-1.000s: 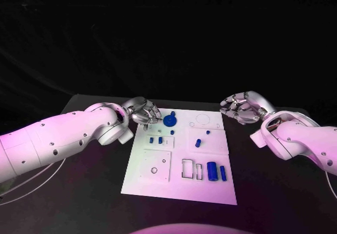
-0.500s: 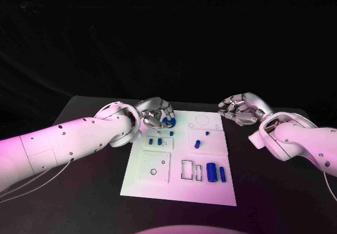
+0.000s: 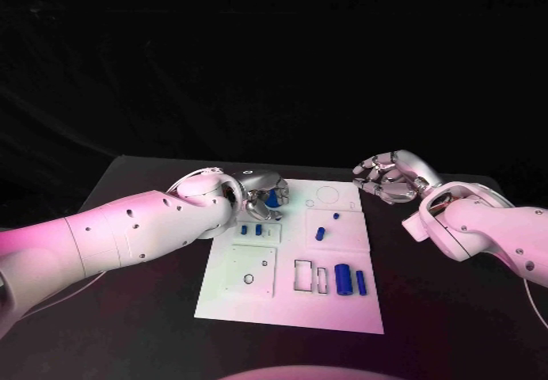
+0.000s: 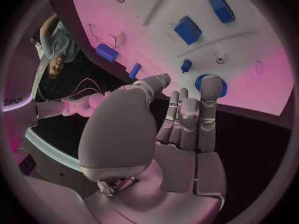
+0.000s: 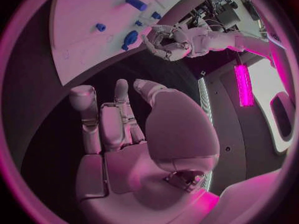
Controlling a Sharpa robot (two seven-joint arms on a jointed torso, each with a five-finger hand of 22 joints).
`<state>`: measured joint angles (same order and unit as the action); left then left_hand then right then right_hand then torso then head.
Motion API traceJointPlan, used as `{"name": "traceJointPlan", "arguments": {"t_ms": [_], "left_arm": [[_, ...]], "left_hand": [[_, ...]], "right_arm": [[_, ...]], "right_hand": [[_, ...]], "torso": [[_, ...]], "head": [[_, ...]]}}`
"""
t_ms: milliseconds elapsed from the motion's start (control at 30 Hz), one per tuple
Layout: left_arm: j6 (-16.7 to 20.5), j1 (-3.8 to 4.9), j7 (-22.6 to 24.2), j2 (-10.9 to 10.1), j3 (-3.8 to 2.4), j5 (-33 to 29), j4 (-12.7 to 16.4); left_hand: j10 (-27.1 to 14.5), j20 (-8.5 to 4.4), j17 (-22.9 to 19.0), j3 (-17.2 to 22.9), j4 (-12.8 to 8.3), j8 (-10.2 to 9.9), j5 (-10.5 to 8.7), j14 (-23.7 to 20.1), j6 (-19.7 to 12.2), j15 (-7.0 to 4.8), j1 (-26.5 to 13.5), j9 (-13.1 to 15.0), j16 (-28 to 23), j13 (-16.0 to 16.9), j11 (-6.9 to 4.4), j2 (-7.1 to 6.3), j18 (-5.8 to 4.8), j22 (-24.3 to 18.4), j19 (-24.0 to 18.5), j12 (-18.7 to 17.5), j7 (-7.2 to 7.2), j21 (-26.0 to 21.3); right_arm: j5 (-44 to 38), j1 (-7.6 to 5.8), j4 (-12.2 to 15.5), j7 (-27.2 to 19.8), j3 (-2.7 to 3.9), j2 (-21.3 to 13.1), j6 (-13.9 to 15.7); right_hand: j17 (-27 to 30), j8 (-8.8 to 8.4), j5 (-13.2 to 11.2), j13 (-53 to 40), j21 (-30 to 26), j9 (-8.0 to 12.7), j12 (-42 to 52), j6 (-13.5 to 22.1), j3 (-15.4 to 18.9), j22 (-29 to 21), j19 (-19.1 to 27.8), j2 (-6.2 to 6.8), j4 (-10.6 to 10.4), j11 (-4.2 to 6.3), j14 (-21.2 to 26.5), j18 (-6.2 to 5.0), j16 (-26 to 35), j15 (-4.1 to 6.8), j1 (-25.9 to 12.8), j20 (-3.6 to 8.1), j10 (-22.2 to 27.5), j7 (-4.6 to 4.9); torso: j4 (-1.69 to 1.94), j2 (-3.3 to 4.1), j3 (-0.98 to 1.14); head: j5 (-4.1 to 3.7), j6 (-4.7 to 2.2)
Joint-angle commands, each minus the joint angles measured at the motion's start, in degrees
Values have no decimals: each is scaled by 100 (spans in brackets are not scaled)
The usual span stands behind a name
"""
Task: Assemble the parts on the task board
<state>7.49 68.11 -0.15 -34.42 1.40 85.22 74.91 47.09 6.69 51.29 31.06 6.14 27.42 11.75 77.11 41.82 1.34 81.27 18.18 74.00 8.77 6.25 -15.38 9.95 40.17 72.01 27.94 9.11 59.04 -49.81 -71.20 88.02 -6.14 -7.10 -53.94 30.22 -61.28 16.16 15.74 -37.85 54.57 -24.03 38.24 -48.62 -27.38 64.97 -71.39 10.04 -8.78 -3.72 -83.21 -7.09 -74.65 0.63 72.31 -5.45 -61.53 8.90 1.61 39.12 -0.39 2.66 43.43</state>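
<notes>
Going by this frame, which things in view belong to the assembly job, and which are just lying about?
Job:
- task board
- round blue part at the board's far left corner, under the left hand
- two long blue parts near the board's front
- small blue parts mid-board

Lying about:
- black table; nothing loose on it

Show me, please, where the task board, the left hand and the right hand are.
task board (image 3: pixel 240 305), head view, bare near corner.
left hand (image 3: pixel 263 198), head view, middle of hand.
right hand (image 3: pixel 388 178), head view, middle of hand.
</notes>
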Motion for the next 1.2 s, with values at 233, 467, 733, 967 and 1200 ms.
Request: {"name": "traceJointPlan", "arguments": {"t_ms": [233, 467, 733, 967, 1200], "left_arm": [[-363, -6, -343, 163, 14, 656, -87], [-467, -10, -433, 226, 16, 721, -139], [-684, -52, -541, 318, 17, 743, -224], [-768, -114, -636, 400, 17, 747, -291], [-807, -136, -690, 420, 16, 753, -322]], "left_hand": [[26, -8, 27, 3, -41, -77, -23, 166, 56, -15, 8, -72, 80, -90, -16, 26, -120, 184, 176, -58, 19, 170], [171, -11, 12, 103, -82, -89, -17, 223, 168, -10, 55, -116, 102, -142, -2, 74, -144, 317, 257, -57, 25, 272], [440, -24, -86, 220, -105, -114, -27, 261, 301, -46, 15, -177, 104, -184, -48, 85, -191, 585, 377, -12, 13, 462], [470, -25, -96, 247, -113, -121, -25, 272, 319, -52, 14, -188, 107, -194, -55, 96, -199, 629, 395, -13, 12, 494], [503, -31, -116, 306, -136, -113, -24, 286, 384, -58, 27, -199, 112, -212, -61, 128, -205, 667, 411, -22, 6, 525]], "right_arm": [[-66, 5, 22, -66, 0, 4, -4], [-64, 5, 18, -69, 0, 15, -3], [-61, 8, 17, -72, 0, 23, -2], [-55, 28, 12, -77, 0, 45, -9], [-53, 35, 14, -75, 0, 41, -9]], "right_hand": [[16, -15, 22, 12, -41, 6, -44, -35, -31, -10, 21, 40, -2, -8, 42, -56, 31, -11, -20, -8, 26, -1], [16, -15, 22, 12, -41, 6, -44, -35, -31, -10, 21, 40, -2, -8, 42, -56, 31, -11, -20, -8, 26, -1], [26, -20, 33, 29, -46, 7, -56, -32, -34, -11, 18, 42, -4, -10, 43, -56, 40, -12, -29, -9, 23, 2], [37, -21, 41, 39, -59, 7, -63, -33, -37, -19, 22, 40, -6, -11, 45, -58, 48, -12, -35, -9, 18, 2], [45, -21, 48, 46, -61, 7, -68, -37, -41, -20, 20, 37, -7, -10, 47, -58, 55, -12, -37, -9, 14, 1]], "torso": [[13, 0, 5], [8, -4, 6], [15, -6, 3], [7, -8, 6], [16, -16, 5]], "head": [[-26, 27], [-23, 47], [-40, 63], [-35, 81], [-41, 90]]}}
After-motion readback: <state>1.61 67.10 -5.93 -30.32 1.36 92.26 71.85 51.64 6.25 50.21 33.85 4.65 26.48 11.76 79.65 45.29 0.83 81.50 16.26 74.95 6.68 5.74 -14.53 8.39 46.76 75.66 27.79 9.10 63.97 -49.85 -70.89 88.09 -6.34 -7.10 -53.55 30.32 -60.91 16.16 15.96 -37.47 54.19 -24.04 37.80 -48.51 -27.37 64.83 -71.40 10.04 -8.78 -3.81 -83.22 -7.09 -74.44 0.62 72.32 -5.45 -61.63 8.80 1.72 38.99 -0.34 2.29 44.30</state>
